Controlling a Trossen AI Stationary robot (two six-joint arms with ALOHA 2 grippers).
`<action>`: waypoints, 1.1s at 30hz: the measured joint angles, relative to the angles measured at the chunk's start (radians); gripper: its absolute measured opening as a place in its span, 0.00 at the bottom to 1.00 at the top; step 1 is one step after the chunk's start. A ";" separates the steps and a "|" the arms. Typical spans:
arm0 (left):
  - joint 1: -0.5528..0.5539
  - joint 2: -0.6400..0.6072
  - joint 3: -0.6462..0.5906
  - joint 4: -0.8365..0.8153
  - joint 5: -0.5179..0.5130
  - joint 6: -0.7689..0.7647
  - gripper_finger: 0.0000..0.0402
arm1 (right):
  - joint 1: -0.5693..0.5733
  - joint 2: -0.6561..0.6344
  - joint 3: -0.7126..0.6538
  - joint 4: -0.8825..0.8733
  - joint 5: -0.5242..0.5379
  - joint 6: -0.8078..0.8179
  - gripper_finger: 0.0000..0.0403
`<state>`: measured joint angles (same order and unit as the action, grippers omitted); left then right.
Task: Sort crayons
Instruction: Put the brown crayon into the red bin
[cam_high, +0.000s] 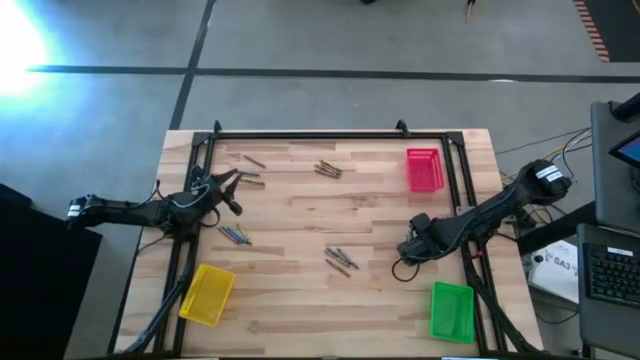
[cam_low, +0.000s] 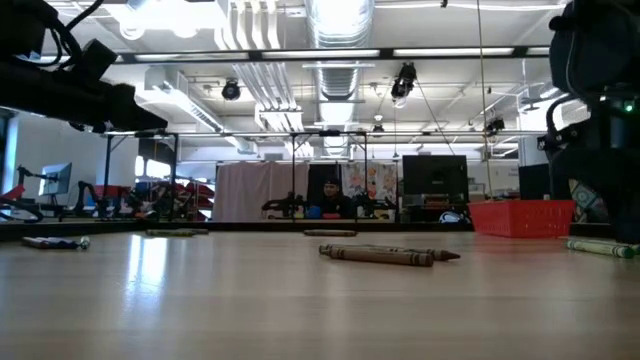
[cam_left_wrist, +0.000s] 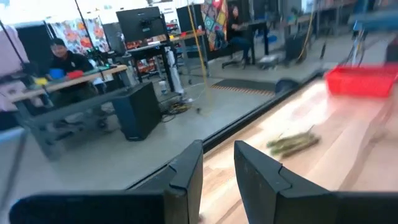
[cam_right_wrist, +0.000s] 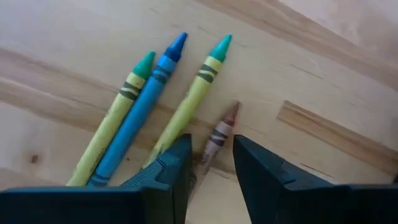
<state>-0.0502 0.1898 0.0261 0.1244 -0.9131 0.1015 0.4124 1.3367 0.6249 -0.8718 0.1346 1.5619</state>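
A pale wooden plank counter (cam_high: 300, 290) with visible grain is seen from above, framed by a thin black metal rail. Slender paper-wrapped crayons lie on it in small clusters: one near the far edge (cam_high: 328, 169), one toward the left (cam_high: 236, 235), and one near the middle (cam_high: 341, 259). The right pincer (cam_right_wrist: 210, 163) is lowered over another cluster, right of the middle, its two dark, wedge-shaped fingers standing slightly apart around the blunt end of a brown crayon (cam_right_wrist: 219, 135); whether it is gripped cannot be told. Beside it lie two green-tipped yellow-wrapped crayons and a blue crayon (cam_right_wrist: 140, 112). The left pincer (cam_left_wrist: 217, 168) is held above the left side, fingers narrowly parted and empty. Rectangular mesh-walled plastic trays are seen: red (cam_high: 424, 169), yellow (cam_high: 207, 293), green (cam_high: 451, 310).
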 joint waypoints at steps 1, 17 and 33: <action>0.000 0.000 0.000 0.004 0.007 -0.035 0.19 | 0.000 0.005 -0.001 0.001 -0.001 -0.007 0.27; 0.000 0.002 0.000 0.003 0.015 -0.261 0.19 | 0.000 -0.075 -0.006 0.002 -0.052 -0.084 0.04; 0.000 0.018 0.000 0.011 0.015 -0.239 0.19 | -0.370 -0.440 -0.005 -0.110 0.480 -0.379 0.03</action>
<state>-0.0502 0.2082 0.0260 0.1351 -0.8984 -0.1376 0.0421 0.8964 0.6197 -0.9820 0.6143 1.1832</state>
